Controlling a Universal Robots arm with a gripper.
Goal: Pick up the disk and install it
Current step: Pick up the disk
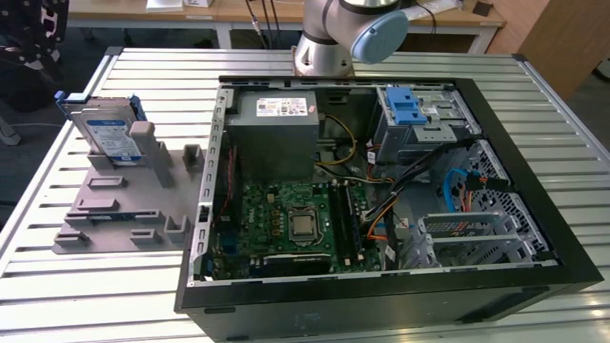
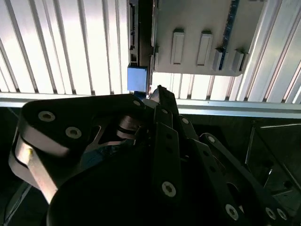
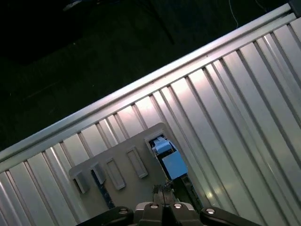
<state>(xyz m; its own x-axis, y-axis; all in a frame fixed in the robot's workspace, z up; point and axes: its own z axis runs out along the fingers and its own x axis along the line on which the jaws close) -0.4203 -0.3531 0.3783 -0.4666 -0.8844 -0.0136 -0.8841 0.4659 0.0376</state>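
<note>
Fingers (image 3: 159, 194) are pressed together with nothing between them. The gripper (image 3: 162, 190) hangs over the disk (image 1: 107, 132), apart from it; I judge it is lining up for the pick. The disk stands on edge in the grey fixture (image 1: 124, 207) at the exterior view's left, upright, I reckon, so its top edge can be reached. Just right of it, the open computer case (image 1: 381, 304) holds the power supply (image 1: 271, 136), motherboard (image 1: 286, 221) and, at the far right, the drive cage (image 1: 419, 118). The disk is not yet in it.

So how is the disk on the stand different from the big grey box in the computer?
The disk stands on edge in a grey stand outside the computer; the grey box sits inside it. The disk is thin with blue rails; the box is bulky and plain grey. Both wear a sticker.
</note>
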